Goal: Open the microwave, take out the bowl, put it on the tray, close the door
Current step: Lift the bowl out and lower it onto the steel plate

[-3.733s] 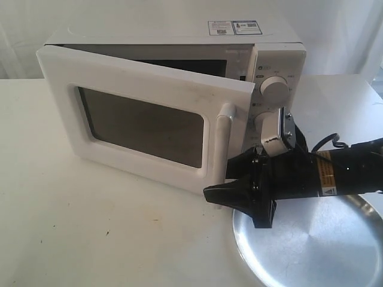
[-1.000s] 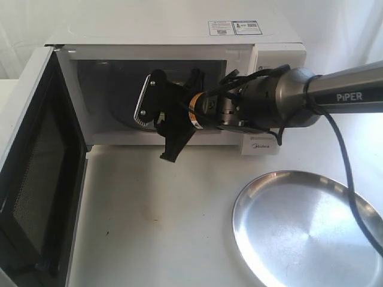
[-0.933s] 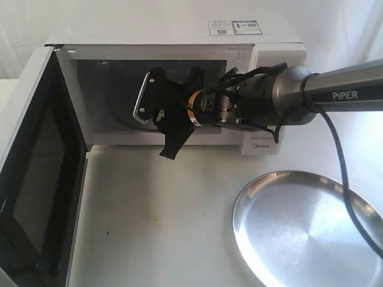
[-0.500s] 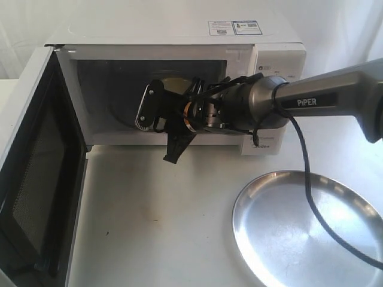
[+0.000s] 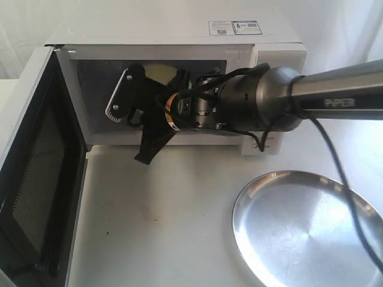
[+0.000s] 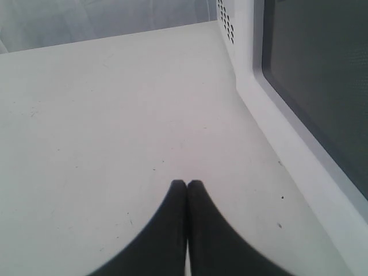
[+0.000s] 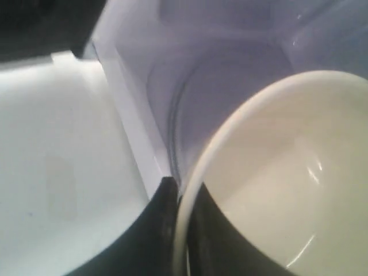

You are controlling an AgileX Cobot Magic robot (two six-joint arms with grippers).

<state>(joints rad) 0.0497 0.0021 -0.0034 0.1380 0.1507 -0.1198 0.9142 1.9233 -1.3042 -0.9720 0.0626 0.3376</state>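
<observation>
Right arm [image 5: 335,95]: reaching level from right into microwave [image 5: 149,33] | right gripper [image 7: 179,192]: pinching bowl [image 7: 276,172] rim | bowl: inside cavity near opening | door [image 5: 36,173]: swung wide, left | tray [image 5: 299,233]: on table [image 5: 155,227], well apart | left gripper [image 6: 187,185]: pressed together beside door.

The door [image 5: 36,179] now stands swung fully open to the left; 3.7 s ago it was only partly open. The right gripper [image 7: 179,224] has left its position at the door handle and reached into the microwave [image 5: 179,36]. In the last 0.5 s it has shifted left and upward, with the bowl [image 5: 157,73].
</observation>
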